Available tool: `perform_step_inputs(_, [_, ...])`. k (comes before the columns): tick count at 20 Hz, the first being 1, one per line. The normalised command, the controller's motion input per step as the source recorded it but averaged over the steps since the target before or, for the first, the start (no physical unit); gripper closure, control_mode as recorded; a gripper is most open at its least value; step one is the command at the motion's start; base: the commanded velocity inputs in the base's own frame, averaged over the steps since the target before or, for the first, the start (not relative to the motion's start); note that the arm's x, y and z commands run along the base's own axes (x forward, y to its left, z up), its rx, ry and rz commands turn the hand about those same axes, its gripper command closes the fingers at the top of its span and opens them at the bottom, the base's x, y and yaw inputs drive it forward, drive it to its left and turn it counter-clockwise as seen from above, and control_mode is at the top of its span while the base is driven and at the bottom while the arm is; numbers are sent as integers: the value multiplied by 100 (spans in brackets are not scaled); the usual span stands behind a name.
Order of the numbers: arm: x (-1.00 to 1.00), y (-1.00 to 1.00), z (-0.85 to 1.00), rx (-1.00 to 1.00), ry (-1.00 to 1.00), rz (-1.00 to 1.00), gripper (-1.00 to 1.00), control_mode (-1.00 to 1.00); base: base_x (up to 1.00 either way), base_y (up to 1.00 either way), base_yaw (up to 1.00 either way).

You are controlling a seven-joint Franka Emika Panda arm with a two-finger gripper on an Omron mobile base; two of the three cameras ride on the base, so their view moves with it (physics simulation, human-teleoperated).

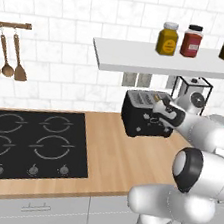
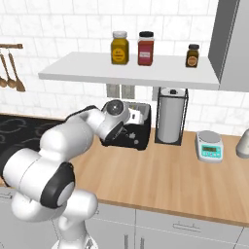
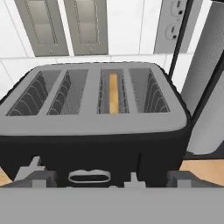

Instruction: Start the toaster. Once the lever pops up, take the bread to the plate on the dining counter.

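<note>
1. Hand view: I look down on the toaster (image 3: 94,113); the bread (image 3: 113,92) stands edge-up in the third slot from the left, just ahead of my pincer (image 3: 109,181), whose tips are spread wide and hold nothing.
2. Left base view: the toaster (image 1: 142,116) sits on a wood worktop (image 1: 122,161) against a white tiled wall (image 1: 59,31), right of a black hob (image 1: 31,143).
3. Right base view: a paper towel roll (image 2: 171,115) stands just beside the toaster; a small scale (image 2: 210,146) is further right; three jars (image 2: 146,47) line the shelf (image 2: 136,70).
</note>
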Motion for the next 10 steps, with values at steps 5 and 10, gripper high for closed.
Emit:
perform_step_inputs(5, [34, 0, 17, 0, 0, 0, -100, -100, 0, 0, 0])
perform_step_inputs(10, [41, 0, 1, 0, 0, 0, -100, -100, 0, 0, 0])
